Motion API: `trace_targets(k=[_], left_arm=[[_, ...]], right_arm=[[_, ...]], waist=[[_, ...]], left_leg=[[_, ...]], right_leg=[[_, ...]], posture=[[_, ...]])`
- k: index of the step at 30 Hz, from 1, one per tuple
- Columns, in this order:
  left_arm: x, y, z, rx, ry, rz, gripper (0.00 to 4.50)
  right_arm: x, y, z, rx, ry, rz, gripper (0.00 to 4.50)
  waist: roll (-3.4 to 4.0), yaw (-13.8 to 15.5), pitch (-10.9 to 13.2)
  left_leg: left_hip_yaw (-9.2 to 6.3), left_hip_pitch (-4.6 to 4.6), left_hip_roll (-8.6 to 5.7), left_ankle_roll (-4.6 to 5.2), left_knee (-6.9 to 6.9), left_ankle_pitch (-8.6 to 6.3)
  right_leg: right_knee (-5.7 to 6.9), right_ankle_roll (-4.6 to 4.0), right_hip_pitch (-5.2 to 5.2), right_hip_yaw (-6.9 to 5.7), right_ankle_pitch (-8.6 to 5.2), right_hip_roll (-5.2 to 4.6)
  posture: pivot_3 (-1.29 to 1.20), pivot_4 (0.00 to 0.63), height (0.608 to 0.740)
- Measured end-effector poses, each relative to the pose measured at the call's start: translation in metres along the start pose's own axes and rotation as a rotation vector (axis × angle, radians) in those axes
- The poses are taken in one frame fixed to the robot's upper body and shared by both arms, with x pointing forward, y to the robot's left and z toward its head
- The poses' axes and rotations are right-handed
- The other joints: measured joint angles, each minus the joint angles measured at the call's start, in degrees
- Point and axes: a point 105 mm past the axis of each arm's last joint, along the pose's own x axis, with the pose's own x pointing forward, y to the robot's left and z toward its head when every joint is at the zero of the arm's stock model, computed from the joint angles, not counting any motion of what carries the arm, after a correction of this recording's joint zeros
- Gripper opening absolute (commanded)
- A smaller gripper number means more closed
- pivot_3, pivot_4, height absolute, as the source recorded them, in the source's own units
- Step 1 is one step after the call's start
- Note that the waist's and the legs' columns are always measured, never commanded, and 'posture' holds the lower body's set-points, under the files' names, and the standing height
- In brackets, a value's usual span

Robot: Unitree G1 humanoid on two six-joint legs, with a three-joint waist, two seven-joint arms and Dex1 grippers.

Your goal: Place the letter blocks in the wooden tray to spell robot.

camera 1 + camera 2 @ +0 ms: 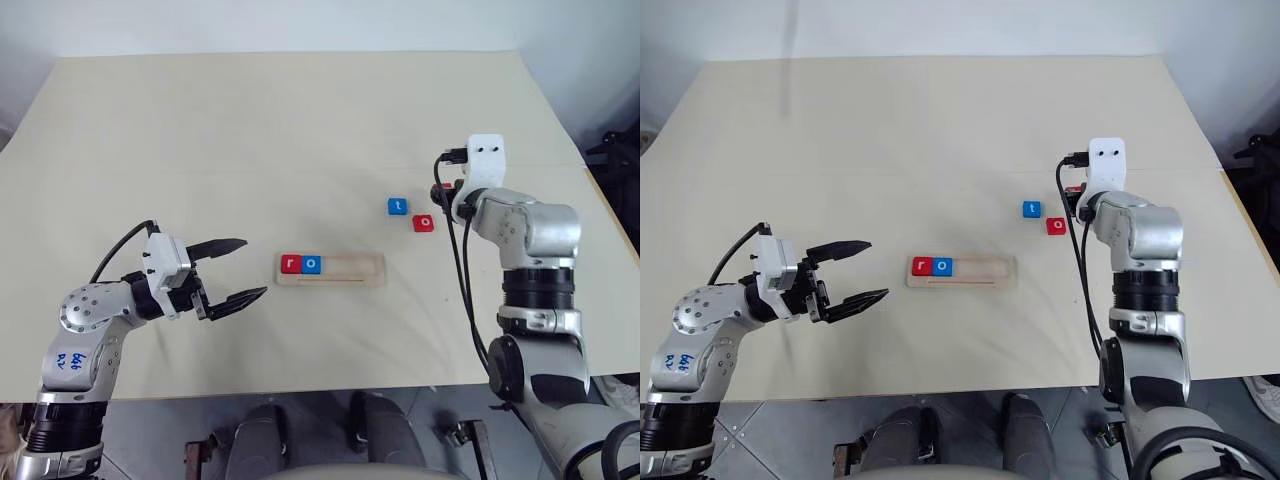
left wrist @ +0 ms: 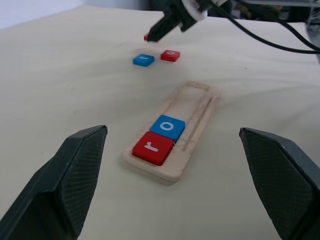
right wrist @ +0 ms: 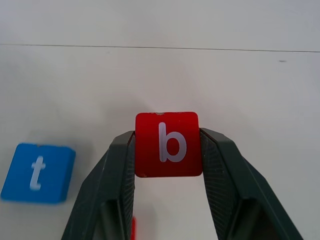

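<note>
My right gripper [image 3: 167, 145] clamped on red b block [image 3: 167, 144], apparently lifted off table. Wooden tray [image 1: 345, 270] lies between my arms, long axis sideways; r, o seated, third slot free. Left gripper [image 1: 235, 270] wide open, empty.

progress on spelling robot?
Done: red r tile and blue o tile sit at the left end of the pale wooden tray. In hand: right pincer grips the red b tile. Left: the blue t tile and red o tile lie on the table.
</note>
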Motion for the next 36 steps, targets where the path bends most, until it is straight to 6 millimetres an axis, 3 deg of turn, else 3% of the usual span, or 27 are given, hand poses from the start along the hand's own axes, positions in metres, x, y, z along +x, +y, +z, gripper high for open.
trace_targets(k=[4, 8, 11, 17, 20, 26, 31, 36], left_arm=[[0.006, 0.0, 0.0, -0.004, -0.007, -0.054, 4.5], [0.009, -0.003, 0.0, -0.008, -0.009, -0.12, 4.5], [0.009, -0.007, 0.002, -0.007, -0.017, -0.174, 4.5], [0.008, -0.012, 0.002, -0.014, -0.013, -0.226, 4.5], [0.008, -0.012, 0.002, -0.015, -0.012, -0.226, 4.5], [0.005, -0.013, 0.001, -0.015, -0.009, -0.209, 4.5], [0.005, -0.015, 0.001, -0.007, -0.01, -0.205, 4.5], [0.006, -0.02, 0.004, 0.011, -0.013, -0.221, 4.5]], right_arm=[[-0.029, 0.009, -0.026, -0.021, 0.051, 0.031, 1.47], [-0.057, 0.023, -0.075, -0.011, 0.169, 0.069, 1.47], [-0.07, 0.026, -0.086, -0.006, 0.185, 0.067, 1.47], [-0.073, 0.034, -0.089, 0.005, 0.183, 0.108, 3.41], [-0.077, 0.032, -0.078, -0.072, 0.179, 0.22, 4.41], [-0.088, 0.014, -0.046, -0.37, 0.109, 0.458, 4.41], [-0.094, 0.023, -0.062, -0.624, 0.07, 0.892, 4.41], [-0.069, 0.004, -0.067, -0.785, 0.097, 0.986, 4.41]], waist=[[0.0, -0.2, 0.0], [0.0, 0.0, 0.0], [-0.03, 0.0, 0.0], [-0.04, 0.0, 0.0], [-0.03, 0.0, 0.0], [-0.07, 0.1, 0.0], [-0.11, -0.2, 0.0], [-0.09, 0.0, 0.0]], left_leg=[[0.02, -0.02, 0.0, 0.0, 0.01, 0.0], [-0.08, -0.01, 0.0, 0.0, 0.02, 0.0], [-0.05, 0.01, -0.01, 0.03, 0.04, 0.01], [-0.09, 0.0, -0.01, 0.03, 0.03, 0.02], [-0.07, -0.01, -0.04, 0.07, 0.04, 0.02], [-0.15, 0.0, -0.04, 0.09, -0.01, 0.0], [-0.02, 0.06, -0.05, 0.1, 0.08, 0.01], [0.02, 0.13, -0.05, 0.1, 0.14, 0.04]], right_leg=[[-0.05, 0.01, 0.01, 0.0, 0.01, 0.01], [-0.01, -0.01, 0.02, -0.03, 0.0, 0.05], [-0.05, -0.05, 0.05, 0.0, 0.07, 0.04], [-0.06, -0.05, 0.05, -0.02, 0.08, 0.04], [-0.1, -0.01, 0.06, 0.01, 0.1, 0.01], [-0.16, -0.01, 0.11, -0.05, 0.09, 0.03], [-0.21, 0.07, 0.16, 0.02, 0.14, 0.02], [-0.15, 0.06, 0.16, 0.03, 0.15, 0.0]], posture=[[0.0, 0.15, 0.74], [0.0, 0.15, 0.74], [0.0, 0.15, 0.74], [0.0, 0.15, 0.74], [0.0, 0.15, 0.74], [0.0, 0.15, 0.74], [0.0, 0.15, 0.74], [0.0, 0.15, 0.74]])
